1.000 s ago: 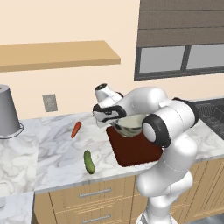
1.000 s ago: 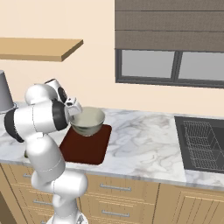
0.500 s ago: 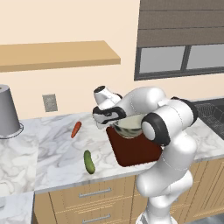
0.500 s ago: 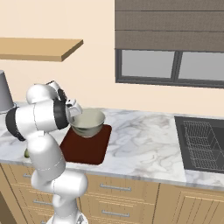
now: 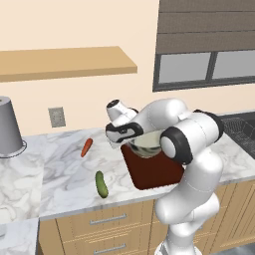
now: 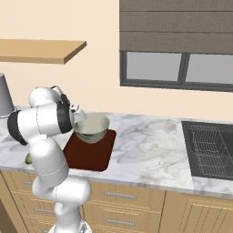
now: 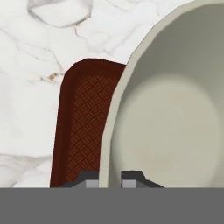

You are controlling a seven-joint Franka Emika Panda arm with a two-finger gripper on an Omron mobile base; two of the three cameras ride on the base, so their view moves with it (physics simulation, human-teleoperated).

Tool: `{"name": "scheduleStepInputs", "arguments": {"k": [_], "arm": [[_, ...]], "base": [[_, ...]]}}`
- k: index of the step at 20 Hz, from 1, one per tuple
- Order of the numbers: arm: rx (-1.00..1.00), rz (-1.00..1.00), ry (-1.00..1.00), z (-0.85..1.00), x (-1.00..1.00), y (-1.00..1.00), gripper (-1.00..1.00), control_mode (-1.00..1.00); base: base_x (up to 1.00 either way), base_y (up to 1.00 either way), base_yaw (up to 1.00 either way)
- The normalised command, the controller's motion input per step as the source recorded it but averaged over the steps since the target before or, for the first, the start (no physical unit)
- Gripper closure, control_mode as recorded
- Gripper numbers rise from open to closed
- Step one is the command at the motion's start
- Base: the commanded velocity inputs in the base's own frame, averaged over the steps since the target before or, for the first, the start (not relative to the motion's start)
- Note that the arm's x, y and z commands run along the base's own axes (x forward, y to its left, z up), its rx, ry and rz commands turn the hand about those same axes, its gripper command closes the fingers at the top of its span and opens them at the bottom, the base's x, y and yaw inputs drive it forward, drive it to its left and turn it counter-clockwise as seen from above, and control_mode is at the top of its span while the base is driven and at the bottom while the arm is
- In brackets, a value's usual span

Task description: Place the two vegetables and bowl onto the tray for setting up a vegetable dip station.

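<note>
1. Left base view: my gripper [image 5: 130, 133], mid-frame, is clamped on the rim of the bowl [image 5: 148, 145], which hangs over the tray [image 5: 152, 172]. Over the last second the bowl has barely shifted, so I judge it is settling toward release. The carrot [image 5: 86, 147] and cucumber [image 5: 101, 184] lie on the counter [image 5: 45, 174] at left, well apart from the tray.

2. Right base view: the bowl [image 6: 92, 128] sits over the tray's [image 6: 88, 157] far end, left of centre; I can't tell if it touches.

3. Hand view: fingertips [image 7: 131, 176] straddle the bowl [image 7: 170, 113] wall at the bottom edge, tray [image 7: 81, 127] beneath at left.

4. No readable writing or labels anywhere.
</note>
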Motion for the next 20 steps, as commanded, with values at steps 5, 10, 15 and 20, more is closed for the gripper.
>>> {"name": "scheduleStepInputs", "arguments": {"k": [5,10,15,20], "arm": [[0.0,0.0,0.0,-0.09,0.0,-0.02,1.0,-1.0],[0.0,0.0,0.0,-0.1,0.01,-0.01,1.0,-1.0],[0.0,0.0,0.0,-0.09,0.0,-0.01,1.0,-1.0],[0.0,0.0,0.0,-0.04,0.0,-0.03,1.0,-1.0]], "base": [[0.0,0.0,0.0],[0.0,0.0,0.0],[0.0,0.0,0.0],[0.0,0.0,0.0]]}}
